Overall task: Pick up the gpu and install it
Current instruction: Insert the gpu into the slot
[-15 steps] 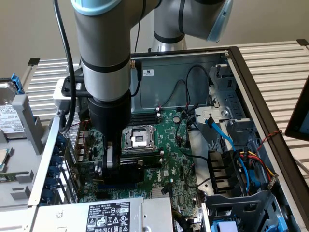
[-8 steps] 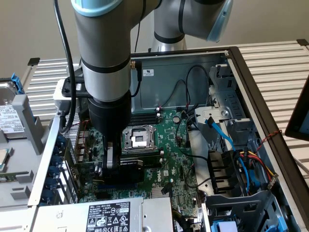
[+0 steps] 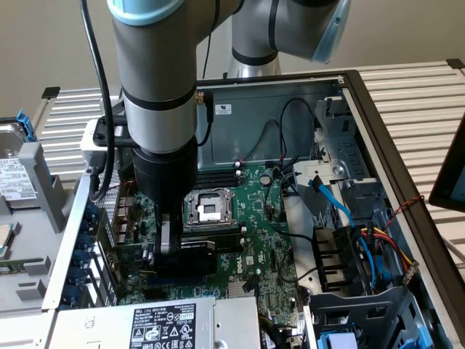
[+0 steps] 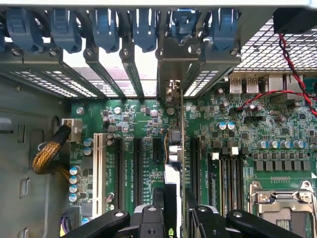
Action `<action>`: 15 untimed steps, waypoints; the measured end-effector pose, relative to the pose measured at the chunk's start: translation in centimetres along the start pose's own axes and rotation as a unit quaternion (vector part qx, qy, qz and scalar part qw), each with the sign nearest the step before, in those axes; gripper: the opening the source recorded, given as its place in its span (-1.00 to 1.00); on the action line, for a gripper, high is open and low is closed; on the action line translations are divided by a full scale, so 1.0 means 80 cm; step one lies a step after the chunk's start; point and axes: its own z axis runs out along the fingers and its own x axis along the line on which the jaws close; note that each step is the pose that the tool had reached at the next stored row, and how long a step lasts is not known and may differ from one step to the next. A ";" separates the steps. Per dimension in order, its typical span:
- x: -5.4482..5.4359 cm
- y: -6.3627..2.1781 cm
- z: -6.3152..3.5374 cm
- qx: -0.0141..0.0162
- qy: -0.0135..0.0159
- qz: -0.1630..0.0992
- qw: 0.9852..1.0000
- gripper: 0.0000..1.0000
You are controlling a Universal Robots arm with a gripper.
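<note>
One open computer case [image 3: 363,123] lies on a slatted tabletop [image 3: 421,94], and it holds nearly everything in the scene. Bedded in its floor is the large green motherboard [image 3: 254,218], with an empty processor socket [image 3: 207,211] in a silver frame near the middle. Toward the exterior view's right, a drive bay [image 3: 341,174] carries a blue cable [image 3: 330,196] and a bundle of coloured wires [image 3: 385,243]. A power supply [image 3: 156,323] with a black label sits at the near edge of the case. On the exterior view's left, outside the case, a silver hard drive [image 3: 14,167] rests in a grey parts tray.

Over the board the arm reaches straight down, and its pincer [image 3: 166,251] is pinching the gpu [image 3: 200,254], a small card with a black shroud, held on edge just above or against the expansion slots beside the socket; whether it is seated I cannot tell. In the wrist view the two black fingers [image 4: 148,223] bracket the gpu [image 4: 171,163], seen edge-on, its silver bracket [image 4: 171,67] standing in line with the rear openings of the case. A row of blue slot clips [image 4: 104,27] runs along that rear wall. Black slots [image 4: 137,171] and one white slot [image 4: 97,168] flank the card, and a braided cable [image 4: 47,153] curls beside them.
</note>
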 end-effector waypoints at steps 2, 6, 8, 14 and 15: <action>0.000 0.000 0.000 0.000 0.000 0.000 1.000 -0.47; 0.000 0.000 0.000 0.000 0.000 0.001 1.000 -0.47; 0.000 0.000 0.000 0.000 0.000 0.001 1.000 -0.47; 0.000 0.000 0.001 0.000 0.000 0.002 1.000 -0.47; 0.000 0.000 0.001 0.000 0.000 0.002 1.000 -0.47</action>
